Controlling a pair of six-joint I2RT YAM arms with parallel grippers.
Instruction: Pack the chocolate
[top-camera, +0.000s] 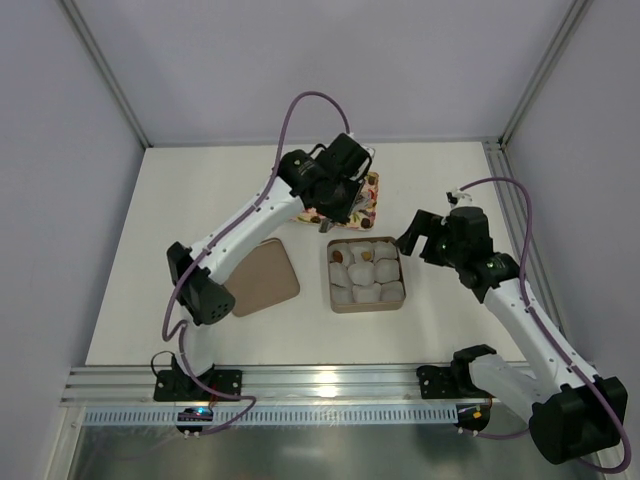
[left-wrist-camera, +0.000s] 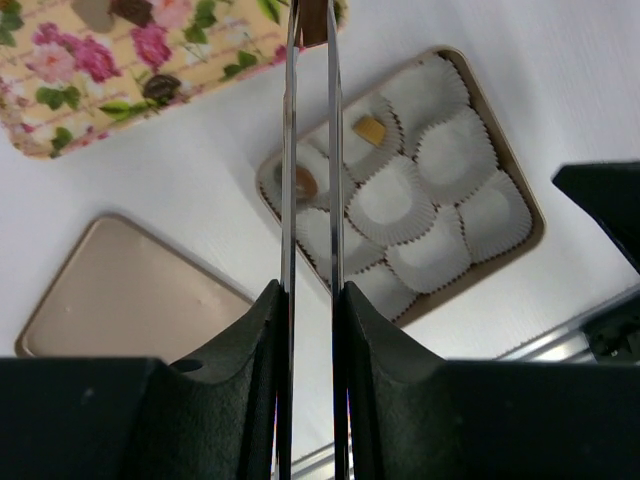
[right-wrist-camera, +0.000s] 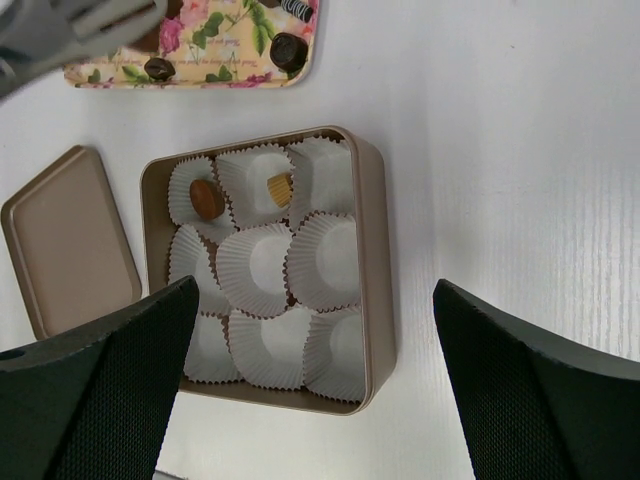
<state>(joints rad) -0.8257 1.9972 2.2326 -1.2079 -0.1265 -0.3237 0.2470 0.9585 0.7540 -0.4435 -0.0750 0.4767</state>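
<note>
At the centre of the white table (top-camera: 200, 200) sits a square gold tin box (top-camera: 366, 302) filled with white crinkled paper cups (right-wrist-camera: 270, 262). Its flat tan rounded lid (top-camera: 265, 278) lies just left of it, apart. Two chocolate pieces occupy cups in the box's far row: a dark brown round piece (right-wrist-camera: 207, 198) and a tan-golden piece (right-wrist-camera: 280, 187). The right gripper (right-wrist-camera: 312, 288) hovers at the box's right side, fingers spread wide, holding nothing. Toward the far edge, a floral cream tray (top-camera: 372, 185) carries more dark pieces (right-wrist-camera: 288, 50). Above it, the left gripper (left-wrist-camera: 311, 12) pinches a brown piece (left-wrist-camera: 313, 28) between its thin blades.
</note>
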